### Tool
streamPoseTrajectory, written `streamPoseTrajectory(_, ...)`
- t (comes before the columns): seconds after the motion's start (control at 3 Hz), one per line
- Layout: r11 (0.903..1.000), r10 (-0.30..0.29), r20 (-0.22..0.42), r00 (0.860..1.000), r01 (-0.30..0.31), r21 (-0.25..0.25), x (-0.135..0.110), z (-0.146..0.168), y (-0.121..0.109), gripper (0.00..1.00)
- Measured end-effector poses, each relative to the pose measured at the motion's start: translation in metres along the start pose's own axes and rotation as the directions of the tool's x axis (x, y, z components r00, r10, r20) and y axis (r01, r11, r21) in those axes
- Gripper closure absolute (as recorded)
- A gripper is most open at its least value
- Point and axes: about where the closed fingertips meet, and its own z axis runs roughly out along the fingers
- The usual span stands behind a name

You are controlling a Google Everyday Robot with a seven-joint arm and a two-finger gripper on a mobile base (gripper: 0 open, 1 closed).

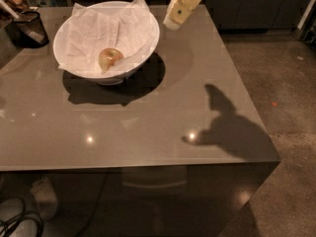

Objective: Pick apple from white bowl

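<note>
The apple (pixel 110 58), small and yellowish-green with a reddish blush, lies on crumpled white paper in the large white bowl (pixel 143 46) at the table's back left. My gripper (pixel 174 21) hangs in the air just right of the bowl's rim, well above rim height, coming down from the top edge of the camera view. It is apart from the apple and the bowl and holds nothing I can see.
The bowl stands on a glossy grey table (pixel 148 127). A small dark mesh cup (pixel 29 27) with utensils stands at the far left back corner. The table's right edge drops to a bare floor (pixel 291 93). Cables (pixel 17 221) lie on the floor at lower left.
</note>
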Motion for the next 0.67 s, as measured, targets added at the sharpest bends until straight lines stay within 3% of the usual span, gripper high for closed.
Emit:
streamPoseTrajectory(0.33,0.9987,-0.051,0.009,0.999,0.051,-0.005,-0.0248,0.0325,-0.0157,0.0)
streamPoseTrajectory(0.67,0.9986,-0.054,0.011,0.999,0.054,-0.005,-0.0267,0.0333,-0.0159,0.0)
